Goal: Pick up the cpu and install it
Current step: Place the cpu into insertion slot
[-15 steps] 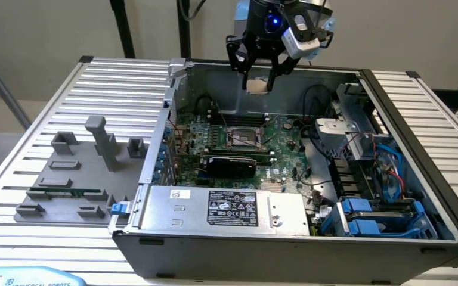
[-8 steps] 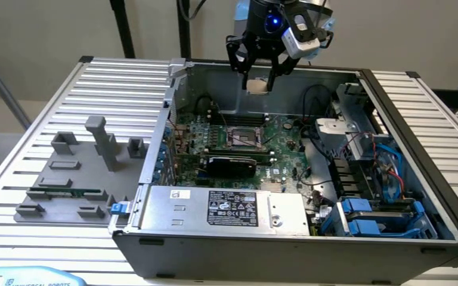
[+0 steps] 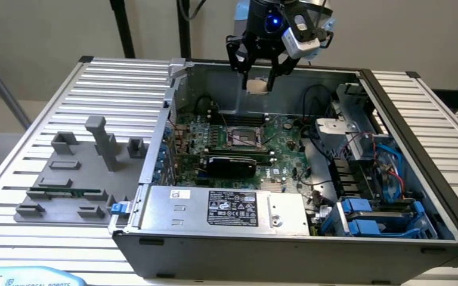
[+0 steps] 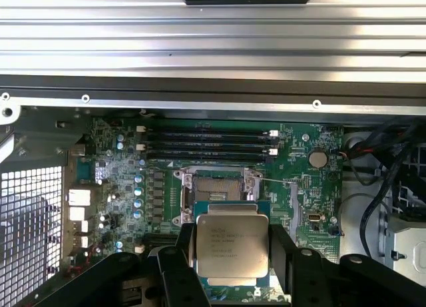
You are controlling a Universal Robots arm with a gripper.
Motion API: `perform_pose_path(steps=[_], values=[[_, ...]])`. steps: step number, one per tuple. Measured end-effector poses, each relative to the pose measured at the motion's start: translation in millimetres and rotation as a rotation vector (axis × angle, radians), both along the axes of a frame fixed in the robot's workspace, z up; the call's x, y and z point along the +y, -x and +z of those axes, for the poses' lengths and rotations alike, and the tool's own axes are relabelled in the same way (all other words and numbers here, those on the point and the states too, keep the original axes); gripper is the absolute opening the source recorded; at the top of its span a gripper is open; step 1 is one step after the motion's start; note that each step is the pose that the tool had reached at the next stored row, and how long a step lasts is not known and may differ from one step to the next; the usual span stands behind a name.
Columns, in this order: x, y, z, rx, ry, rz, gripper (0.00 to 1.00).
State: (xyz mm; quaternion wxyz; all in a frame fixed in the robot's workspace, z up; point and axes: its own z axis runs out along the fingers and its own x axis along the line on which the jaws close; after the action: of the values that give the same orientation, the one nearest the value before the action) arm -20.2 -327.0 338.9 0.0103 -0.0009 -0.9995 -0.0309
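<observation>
The tool (image 3: 259, 82) was clamped on the cpu (image 4: 231, 246), with one finger on each of two opposite edges and the metal lid facing the wrist camera. The chip hung in the air over the open computer case (image 3: 213, 253), toward the edge of the counter (image 3: 424, 119) that's farthest away in the exterior view. It was above the motherboard (image 4: 120, 180) and well clear of the empty socket (image 4: 216, 187).

My take on handling: the chip's light and totally stiff, so weight's a non-issue. The lid looked smooth, so I'd guess it's a bit slippery, and the thin edges don't give much to bite on. An edge grip like this seems the right call, since the underside contacts and the socket are probably the delicate bits. Squeezing harder wouldn't help; keeping it flat and square would.
</observation>
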Motion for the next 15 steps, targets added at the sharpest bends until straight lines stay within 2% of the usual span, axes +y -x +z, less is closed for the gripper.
perform_pose_path(steps=[2, 15], values=[[0.0, 0.0, 0.0, 0.0001, 0.0003, -0.007, 0.55], [0.0, 0.0, -1.0, 0.0000, 0.0000, -0.243, 0.55]])
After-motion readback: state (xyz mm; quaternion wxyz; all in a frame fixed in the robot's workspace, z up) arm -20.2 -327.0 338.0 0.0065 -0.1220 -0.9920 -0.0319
